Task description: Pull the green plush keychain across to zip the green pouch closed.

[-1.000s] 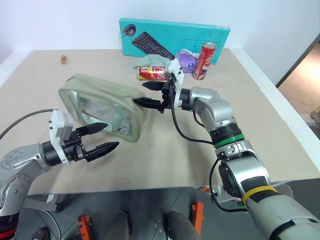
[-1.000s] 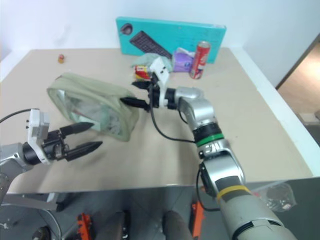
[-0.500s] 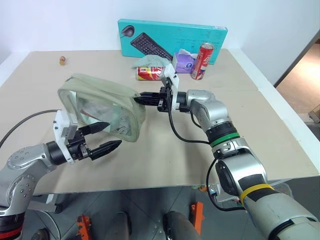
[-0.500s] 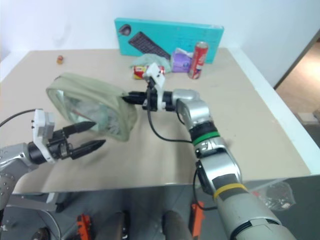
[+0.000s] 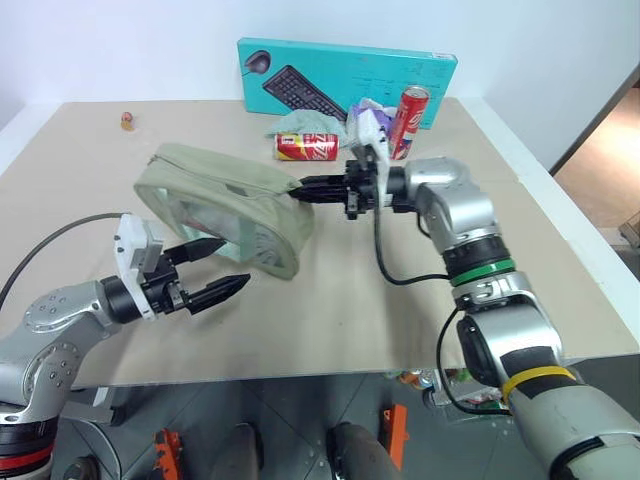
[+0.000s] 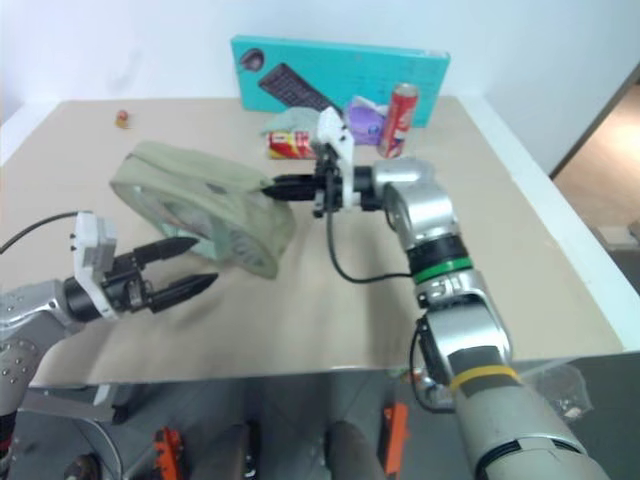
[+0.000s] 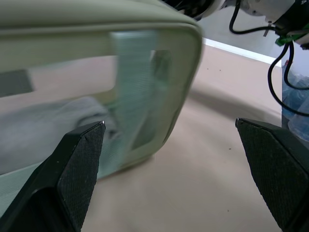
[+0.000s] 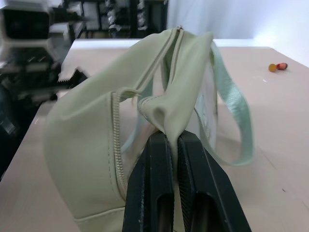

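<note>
The green pouch (image 5: 215,190) stands on the table left of the middle, with its zipper (image 8: 117,125) running along the top. My right gripper (image 5: 300,187) reaches in from the right and is shut on a fold of fabric at the pouch's right end; the right wrist view shows this pinch (image 8: 170,137) just below the zipper's end. My left gripper (image 5: 232,264) is open in front of the pouch's clear side panel (image 7: 58,116), close to it but apart. The green plush keychain is hidden.
A teal keyboard box (image 5: 345,70) stands along the back edge. In front of it are an upright red can (image 5: 413,120), a lying can (image 5: 306,146), a purple pack (image 5: 368,118) and a pale cloth (image 5: 300,122). A small object (image 5: 127,121) lies far left.
My right gripper went from open at the pouch's right end to shut on its fabric, then drew back to the right. The pouch slid right with it. The left gripper stayed open.
</note>
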